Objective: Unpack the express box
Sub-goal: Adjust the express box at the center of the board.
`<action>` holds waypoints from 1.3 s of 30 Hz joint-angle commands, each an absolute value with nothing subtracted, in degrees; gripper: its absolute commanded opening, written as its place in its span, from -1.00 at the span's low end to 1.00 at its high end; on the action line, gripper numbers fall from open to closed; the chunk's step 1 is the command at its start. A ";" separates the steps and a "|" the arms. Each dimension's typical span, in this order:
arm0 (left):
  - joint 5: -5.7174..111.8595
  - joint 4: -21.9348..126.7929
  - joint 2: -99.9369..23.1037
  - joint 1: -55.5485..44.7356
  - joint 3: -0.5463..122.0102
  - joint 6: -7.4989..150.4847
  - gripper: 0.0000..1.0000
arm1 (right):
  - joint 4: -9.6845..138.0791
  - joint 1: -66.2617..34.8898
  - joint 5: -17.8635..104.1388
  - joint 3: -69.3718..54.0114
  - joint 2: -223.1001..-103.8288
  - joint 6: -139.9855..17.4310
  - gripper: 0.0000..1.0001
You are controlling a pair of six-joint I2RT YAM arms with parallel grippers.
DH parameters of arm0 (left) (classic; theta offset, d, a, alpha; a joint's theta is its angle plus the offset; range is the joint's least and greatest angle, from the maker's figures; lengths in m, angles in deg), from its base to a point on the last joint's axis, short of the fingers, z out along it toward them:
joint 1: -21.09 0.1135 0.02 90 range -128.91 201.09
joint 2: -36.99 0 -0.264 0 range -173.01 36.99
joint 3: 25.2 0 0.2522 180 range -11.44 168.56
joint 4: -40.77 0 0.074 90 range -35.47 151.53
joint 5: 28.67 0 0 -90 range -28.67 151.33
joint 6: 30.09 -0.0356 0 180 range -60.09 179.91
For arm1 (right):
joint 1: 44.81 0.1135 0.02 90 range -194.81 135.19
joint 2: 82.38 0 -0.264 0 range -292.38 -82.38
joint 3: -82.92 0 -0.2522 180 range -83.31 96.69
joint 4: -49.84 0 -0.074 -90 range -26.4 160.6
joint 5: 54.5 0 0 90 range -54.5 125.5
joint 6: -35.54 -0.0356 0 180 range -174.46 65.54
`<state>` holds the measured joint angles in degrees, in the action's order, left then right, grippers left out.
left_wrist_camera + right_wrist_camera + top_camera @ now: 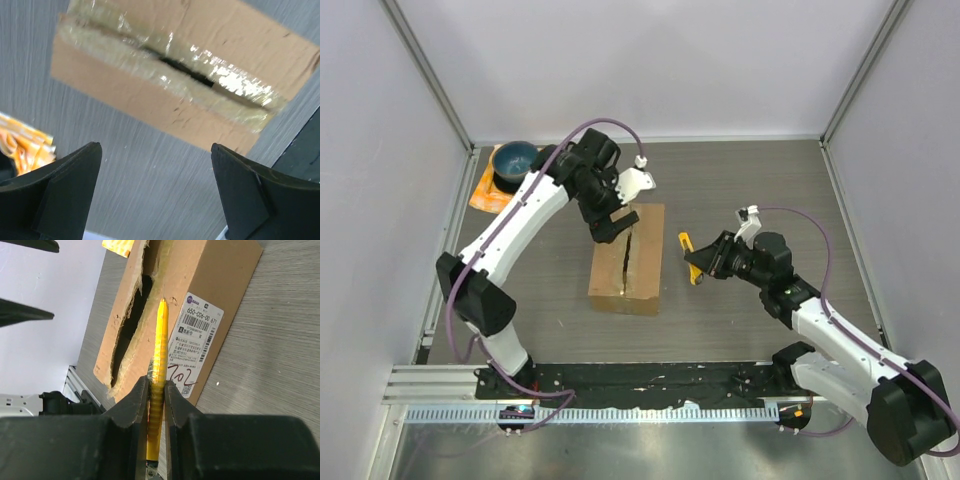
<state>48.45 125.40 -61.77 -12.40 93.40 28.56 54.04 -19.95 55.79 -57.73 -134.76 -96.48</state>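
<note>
While the box (627, 262) lay in the middle of the worktop (750, 180), its taped top seam split into a dark slit, we held our left tool (610, 225) wide open over its far end. Our right tool (156, 385) pinched a yellow cutter (160, 340) just right of the box.

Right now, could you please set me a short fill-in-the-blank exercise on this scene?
1. The right fingers are shut on a ____ cutter.
2. The left fingers stand ____ above the box.
3. The ____ bowl sits on the cloth.
Missing words: yellow; open; blue.
</note>
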 commanded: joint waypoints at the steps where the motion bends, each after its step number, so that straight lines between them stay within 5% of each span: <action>1: 51.34 138.58 -69.67 -11.77 102.06 21.01 0.65 | 50.50 -20.99 59.66 -57.04 -134.41 -96.65 -0.99; 3: 47.19 149.98 -74.71 -11.17 117.07 20.82 0.47 | 50.33 -20.99 60.45 -57.21 -133.72 -96.21 -0.99; 5: 42.01 148.33 -68.95 -11.25 115.32 9.18 0.67 | 50.07 -21.08 61.16 -57.91 -133.01 -96.21 -0.99; 8: 40.50 139.30 -55.77 -11.25 92.21 -22.21 0.78 | 50.59 -20.99 62.13 -60.01 -132.31 -97.08 -0.98; 13: 45.69 133.27 -45.63 -12.65 74.09 -43.75 0.89 | 47.61 -21.08 61.25 -63.10 -131.51 -98.84 -0.99; 30: 51.57 142.07 -49.58 -25.31 70.30 -63.75 0.94 | 41.28 -21.26 66.43 -65.12 -132.22 -100.95 -0.99; 39: 56.58 146.29 -58.19 -29.44 75.22 -61.99 0.55 | 42.94 -21.87 67.58 -66.09 -130.02 -100.87 -0.98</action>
<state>53.91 131.63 -56.77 -28.25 71.87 -53.34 44.77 -21.31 66.19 -65.88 -132.16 -100.55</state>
